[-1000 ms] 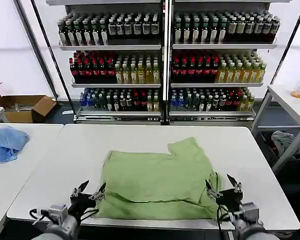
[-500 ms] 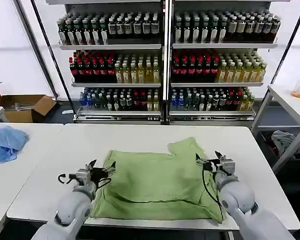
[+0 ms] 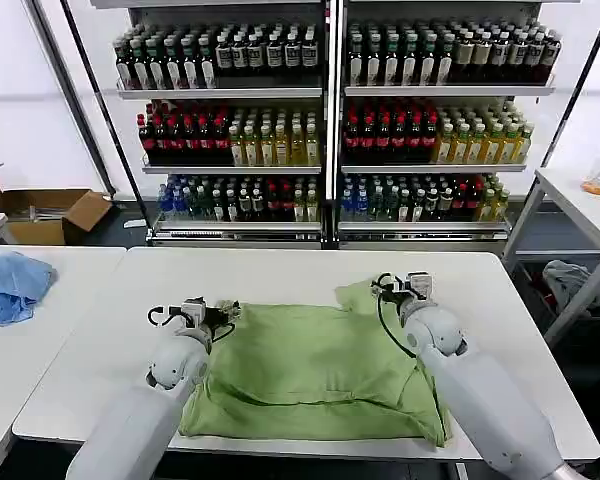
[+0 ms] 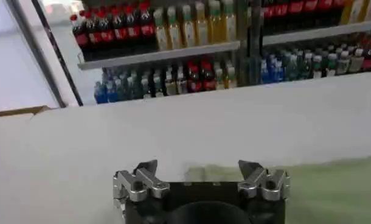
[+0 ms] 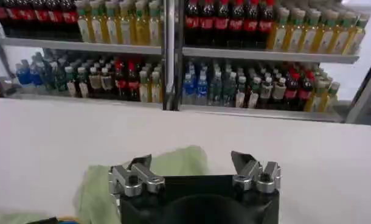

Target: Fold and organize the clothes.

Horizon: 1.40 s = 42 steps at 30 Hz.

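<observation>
Both my arms have travelled from the table's near edge up to the far edge of the shirt (image 3: 315,365).

From the head, my left gripper (image 3: 216,311) sits at the shirt's far left corner and my right gripper (image 3: 395,287) at the far right sleeve; the shirt lies mid-table (image 3: 80,330), rumpled along the near edge, not yet neatly folded.

Left wrist: left gripper (image 4: 201,172), fingers spread apart, empty, green cloth just below.

Right wrist: right gripper (image 5: 194,167) likewise spread, empty over the sleeve. I judge most folding remains.
</observation>
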{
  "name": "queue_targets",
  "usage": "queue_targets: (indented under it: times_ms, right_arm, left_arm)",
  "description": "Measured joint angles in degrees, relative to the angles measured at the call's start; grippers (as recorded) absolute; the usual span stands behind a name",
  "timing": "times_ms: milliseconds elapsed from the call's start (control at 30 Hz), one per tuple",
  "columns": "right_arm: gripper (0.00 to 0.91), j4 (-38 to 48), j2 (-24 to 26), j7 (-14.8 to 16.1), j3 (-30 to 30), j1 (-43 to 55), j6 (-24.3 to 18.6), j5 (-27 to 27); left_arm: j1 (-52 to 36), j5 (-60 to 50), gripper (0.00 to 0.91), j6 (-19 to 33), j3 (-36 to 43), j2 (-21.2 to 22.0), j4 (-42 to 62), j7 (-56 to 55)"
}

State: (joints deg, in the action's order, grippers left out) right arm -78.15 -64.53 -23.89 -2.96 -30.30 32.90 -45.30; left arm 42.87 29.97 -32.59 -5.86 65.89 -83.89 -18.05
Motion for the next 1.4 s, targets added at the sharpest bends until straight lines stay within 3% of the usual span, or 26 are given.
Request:
queue_targets:
  times_ms: [167, 200, 233, 267, 300, 333, 367, 433, 1067, 1400]
  right_arm:
    - [0.907, 4.1, -1.6, 0.2, -0.7, 1.4, 0.2, -1.0]
    - [0.907, 4.7, -1.9, 0.3, -0.8, 1.7, 0.2, -1.1]
    - [0.836, 5.3, -2.1, 0.4, -0.9, 1.9, 0.2, -1.3]
    - [0.705, 6.0, -2.3, 0.5, -1.0, 2.3, 0.2, -1.4]
    - [0.605, 6.7, -2.6, 0.6, -1.2, 2.6, 0.2, -1.5]
    - [0.302, 7.4, -2.9, 0.7, -1.2, 2.8, 0.2, -1.6]
    - [0.081, 8.0, -3.2, 0.8, -1.3, 3.0, 0.2, -1.7]
    - [0.0, 8.8, -3.6, 0.9, -1.4, 3.3, 0.2, -1.9]
    - [0.0, 10.6, -4.1, 1.7, -1.5, 3.5, -0.1, -2.0]
    - [0.0, 5.3, -2.2, 2.3, 0.0, 1.3, -1.5, -1.0]
  left_arm:
    - [-1.1, 0.6, 0.907, -0.2, 0.9, -0.2, 1.4, 0.3]
    - [-1.2, 0.8, 0.595, -0.2, 1.0, -0.2, 1.6, 0.4]
    - [-1.3, 0.9, 0.403, -0.2, 1.1, -0.3, 1.8, 0.4]
    - [-1.4, 1.1, 0.141, -0.3, 1.2, -0.3, 1.9, 0.5]
    - [-1.5, 1.3, 0.06, -0.3, 1.3, -0.4, 2.0, 0.5]
    - [-1.5, 1.5, 0.02, -0.3, 1.4, -0.5, 2.0, 0.6]
    - [-1.5, 1.6, 0.02, -0.3, 1.5, -0.6, 2.1, 0.6]
    - [-1.6, 2.0, 0.02, -0.3, 1.6, -0.7, 2.2, 0.6]
    - [0.5, 5.4, 0.02, -0.3, 0.8, -2.4, 0.7, 2.8]
    - [1.6, 8.7, 0.02, 1.3, -1.0, -2.9, -1.1, 2.9]
